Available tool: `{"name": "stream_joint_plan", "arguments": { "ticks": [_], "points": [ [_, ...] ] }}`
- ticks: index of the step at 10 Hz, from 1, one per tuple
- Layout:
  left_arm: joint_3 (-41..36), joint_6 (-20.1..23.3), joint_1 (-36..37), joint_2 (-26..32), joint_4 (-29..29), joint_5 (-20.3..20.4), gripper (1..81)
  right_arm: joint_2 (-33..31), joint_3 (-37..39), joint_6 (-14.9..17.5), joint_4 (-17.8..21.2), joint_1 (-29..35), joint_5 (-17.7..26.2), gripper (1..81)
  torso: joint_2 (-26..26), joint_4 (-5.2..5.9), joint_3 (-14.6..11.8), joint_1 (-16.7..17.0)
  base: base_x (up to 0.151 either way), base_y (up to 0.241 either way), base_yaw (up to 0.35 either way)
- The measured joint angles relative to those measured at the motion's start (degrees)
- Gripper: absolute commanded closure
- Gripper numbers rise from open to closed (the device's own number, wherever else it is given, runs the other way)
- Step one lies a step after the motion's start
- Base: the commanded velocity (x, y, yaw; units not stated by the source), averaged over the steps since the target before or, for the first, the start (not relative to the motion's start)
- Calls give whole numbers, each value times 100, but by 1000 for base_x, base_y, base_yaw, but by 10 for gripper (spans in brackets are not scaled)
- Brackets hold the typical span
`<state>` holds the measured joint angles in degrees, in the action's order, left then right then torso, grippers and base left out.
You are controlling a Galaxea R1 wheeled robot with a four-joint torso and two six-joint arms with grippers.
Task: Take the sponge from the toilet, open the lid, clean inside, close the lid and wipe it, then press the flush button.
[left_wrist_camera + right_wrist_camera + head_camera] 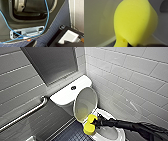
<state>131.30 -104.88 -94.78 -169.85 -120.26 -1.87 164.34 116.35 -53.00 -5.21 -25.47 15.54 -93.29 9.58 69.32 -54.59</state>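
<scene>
Lid (85, 103) is up, standing tall and leaning back toward the tank (63, 95) on the far side, its pale inner face turned to us. The right arm reaches in from the right, low across the bowl (106, 114), and the right gripper (96, 121) has the sponge (89, 125) clamped between its fingers, closed tight onto the foam. The sponge hangs at the lid's lower edge, over the bowl's left rim, bright yellow against the white; I cannot tell whether it actually touches the lid. From the right wrist the sponge (136, 22) looms huge, its rounded end bulging up before the pale curve of the lid, with a dark bit of the gripper just peeking beneath it. Far back, the flush button (73, 87) sits dark and round in the middle of the tank top, well apart from the sponge. A grab bar (27, 112) runs along the left wall, and dark floor (72, 134) lies near the toilet's left side. At the left wrist, a blue cable (48, 18) loops over the robot's own base above the same dark floor (58, 20).
</scene>
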Motion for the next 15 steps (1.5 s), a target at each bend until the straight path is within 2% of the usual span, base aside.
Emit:
{"name": "stream_joint_plan", "arguments": {
  "ticks": [3, 7, 9, 12, 15],
  "points": [
    [0, 0, 0, 1, 0, 13, 10, 32, 282, 17, -339, -460, -37, 811, 0, 0, 0, 0, 0, 0, 0],
    [0, 0, 0, 4, 0, 20, 10, 11, 291, 23, -673, -667, -413, 811, 0, 0, 0, 0, 0, 0, 0],
    [0, 2, 0, 1, 0, 20, 10, -295, -205, 20, -766, -730, -284, 811, 0, 0, 0, 0, 0, 0, 0],
    [0, 2, 0, 1, 0, 22, 10, -1153, -1320, 20, -901, -957, 85, 811, 0, 0, 0, 0, 0, 0, 0],
    [0, 0, 2, 1, -2, 20, 10, -1676, -1715, 22, -1089, -1331, -162, 811, 0, 0, 0, 0, 0, 0, 0]
  ]
}}
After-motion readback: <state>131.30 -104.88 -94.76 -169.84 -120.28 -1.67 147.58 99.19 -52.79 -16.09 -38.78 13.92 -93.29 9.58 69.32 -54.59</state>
